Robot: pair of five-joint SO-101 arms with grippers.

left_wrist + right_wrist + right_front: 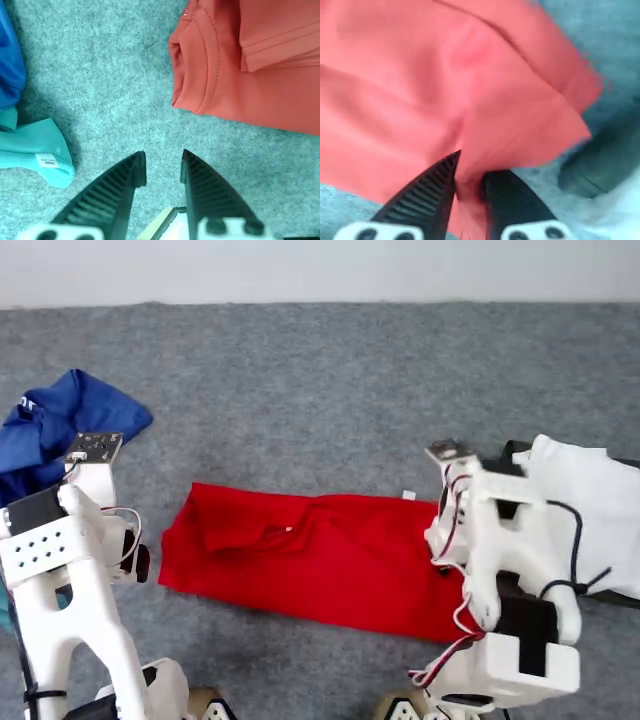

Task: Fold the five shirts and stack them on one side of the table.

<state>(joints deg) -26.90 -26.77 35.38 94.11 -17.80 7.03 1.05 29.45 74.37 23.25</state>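
A red shirt [320, 560] lies folded into a long strip across the middle of the grey table. My right gripper [470, 175] is at the strip's right end, its fingers shut on a pinch of the red shirt [445, 90]. My left gripper [159, 167] hovers over bare carpet just off the strip's left end, near the collar of the red shirt [250, 65]; it is open with nothing between its fingers. A blue shirt [60, 425] lies crumpled at the far left. A white shirt [580, 500] lies at the right.
A teal shirt [35, 150] lies beside the left arm, touching the blue shirt [7, 65]. A dark garment [515, 450] peeks out from under the white shirt. The grey carpet [330, 390] behind the red shirt is bare up to the back wall.
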